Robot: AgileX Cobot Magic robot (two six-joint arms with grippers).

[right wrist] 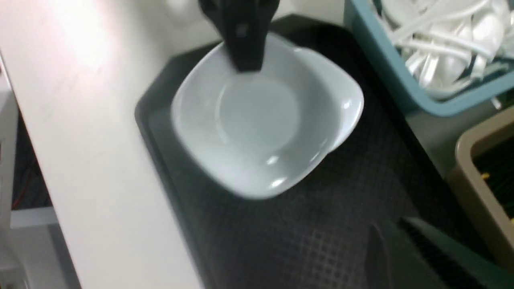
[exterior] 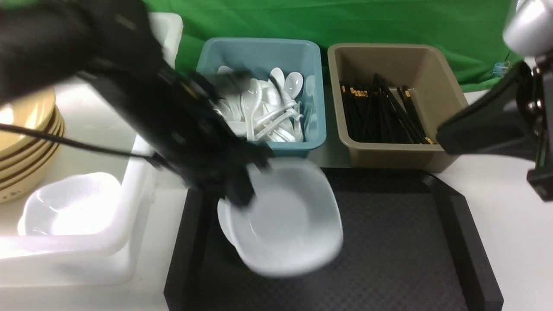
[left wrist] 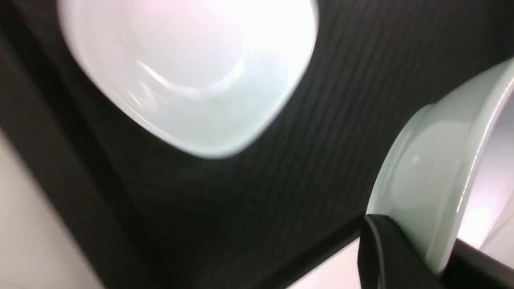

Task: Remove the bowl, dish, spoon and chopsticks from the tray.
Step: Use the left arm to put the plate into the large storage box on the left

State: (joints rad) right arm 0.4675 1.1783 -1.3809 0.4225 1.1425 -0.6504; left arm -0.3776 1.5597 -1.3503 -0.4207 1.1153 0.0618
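Your left gripper (exterior: pixel 244 192) is clamped almost fully closed on the far-left rim of the white dish (exterior: pixel 287 222). The dish sits mouth-up over the left half of the black tray (exterior: pixel 410 242). It is a rounded square with no clear long axis, and one corner points toward the teal bin (exterior: pixel 293 147).

In your left wrist view the pinched rim (left wrist: pixel 425 172) stands steeply on edge between the fingers (left wrist: pixel 385 257). A second white dish shape (left wrist: pixel 188 72) lies flat on the tray apart from it. Through the blur you can tell that the held one fills the front view.

Your right gripper (exterior: pixel 449 134) is closed on nothing and hangs at the right, by the near corner of the brown bin (exterior: pixel 389 157).

The chopsticks (exterior: pixel 380 114) lie in that bin with their long axes running far to near, most gold bands at the far end. Spoons (exterior: pixel 268 110) are heaped in the teal bin, handles pointing every way. Mustard bowls (exterior: pixel 23 138) are stacked at the far left, off the tray.
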